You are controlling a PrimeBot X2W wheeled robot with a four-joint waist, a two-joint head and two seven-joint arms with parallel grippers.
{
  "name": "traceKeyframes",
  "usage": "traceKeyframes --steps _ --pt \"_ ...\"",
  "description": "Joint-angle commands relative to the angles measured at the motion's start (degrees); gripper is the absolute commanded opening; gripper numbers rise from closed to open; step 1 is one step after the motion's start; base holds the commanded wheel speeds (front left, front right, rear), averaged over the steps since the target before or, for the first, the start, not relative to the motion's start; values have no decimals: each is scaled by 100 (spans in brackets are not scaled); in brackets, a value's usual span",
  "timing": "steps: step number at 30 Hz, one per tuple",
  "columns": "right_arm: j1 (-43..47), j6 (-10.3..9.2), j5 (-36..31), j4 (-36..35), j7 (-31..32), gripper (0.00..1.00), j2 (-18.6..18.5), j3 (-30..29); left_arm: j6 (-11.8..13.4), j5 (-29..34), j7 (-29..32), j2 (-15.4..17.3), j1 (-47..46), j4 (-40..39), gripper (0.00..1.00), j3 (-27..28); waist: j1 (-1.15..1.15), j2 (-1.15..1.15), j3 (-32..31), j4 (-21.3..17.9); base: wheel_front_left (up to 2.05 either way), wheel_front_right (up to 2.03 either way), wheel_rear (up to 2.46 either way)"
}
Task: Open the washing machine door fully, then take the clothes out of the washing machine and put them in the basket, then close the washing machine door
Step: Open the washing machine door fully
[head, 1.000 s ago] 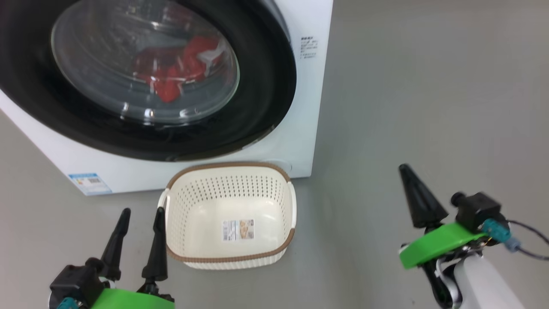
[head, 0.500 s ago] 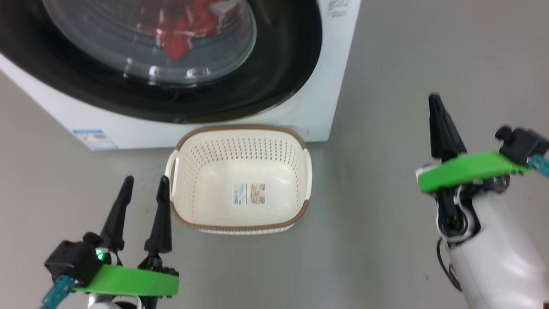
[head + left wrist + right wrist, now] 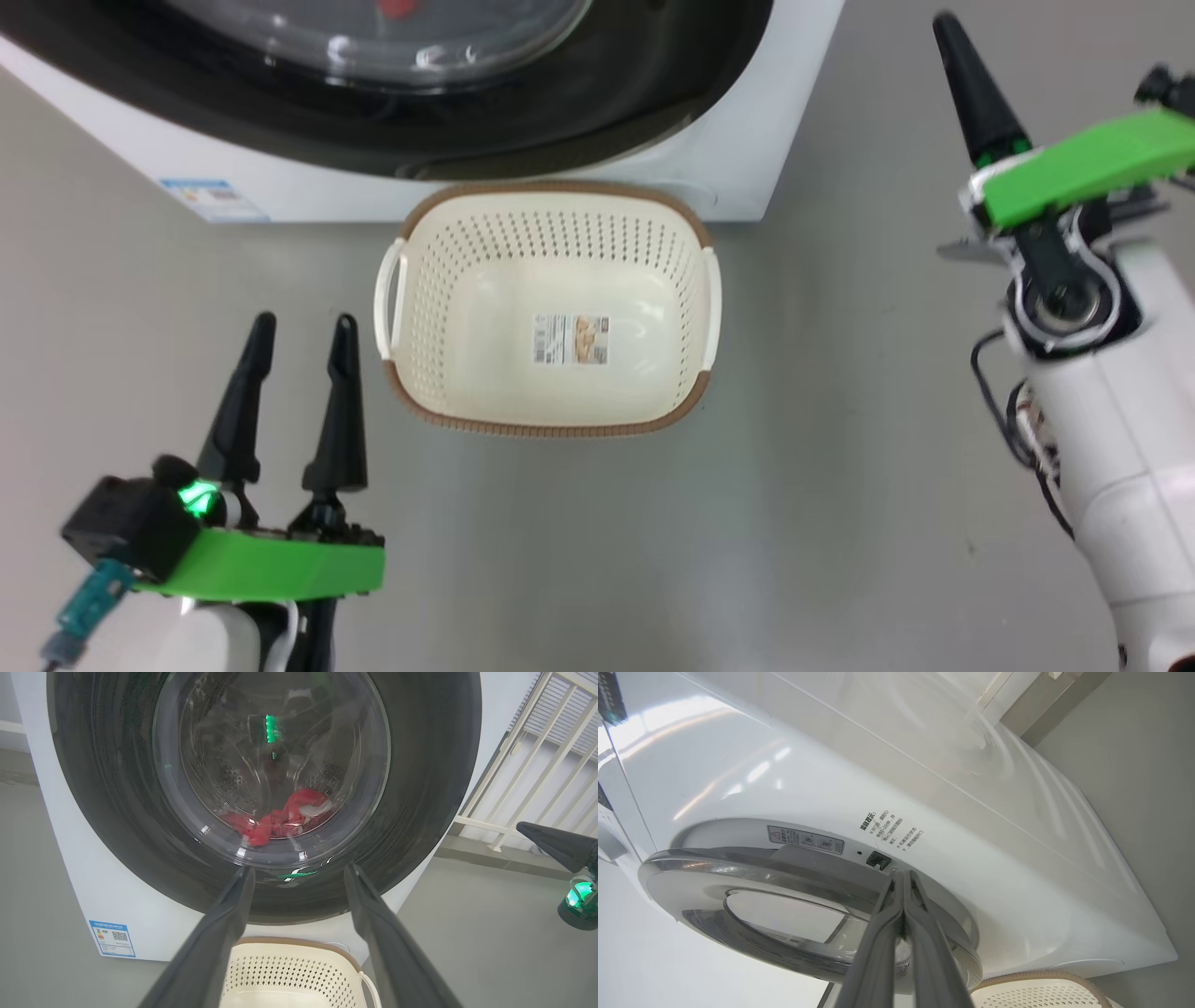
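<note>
Two hands we see: left hand [image 3: 304, 322] spread wide above and to the left of the perforated cream plastic basket [image 3: 560, 238], right hand [image 3: 946, 26] pinched shut, clear of the glossy black-rimmed round door [image 3: 420, 788].

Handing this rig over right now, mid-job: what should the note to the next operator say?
Left gripper: open, empty, at about door height, to the robot's left of the basket.
Right gripper: shut, empty, tips still clear of the washing machine door, pointing toward the latch slot.
Clothes: inside the washing machine, behind the door glass. Basket on the floor before it, empty but for its label.
Done: nothing complete; door not swung open.
Left: open door fully, move clothes to basket, close door.
</note>
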Motion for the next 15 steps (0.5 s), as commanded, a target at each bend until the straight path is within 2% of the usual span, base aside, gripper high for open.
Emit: traceKeyframes --steps 1,3,5,6,10,15 --pt "-190 2 220 -157 206 0 52 111 2 -177 -44 95 -140 -176 100 190 0 0 232 121 0 0 0" --pt "-286 2 380 -176 379 0 47 127 3 -227 -44 95 -162 -180 100 197 0 0 274 127 0 0 0" --pt "-550 2 902 -172 778 0 86 34 0 -295 -44 95 -213 -186 100 226 0 0 380 137 0 0 0" --pt "-550 2 902 -172 778 0 86 34 0 -295 -44 95 -213 -186 100 226 0 0 380 137 0 0 0" --pt "-967 2 1630 57 1514 0 155 -160 -9 -304 -44 95 -294 -195 100 228 0 0 542 188 0 0 0" --pt "-1359 2 1855 301 1984 0 124 -209 -14 -293 -44 95 -342 -187 100 183 0 0 685 244 0 0 0"
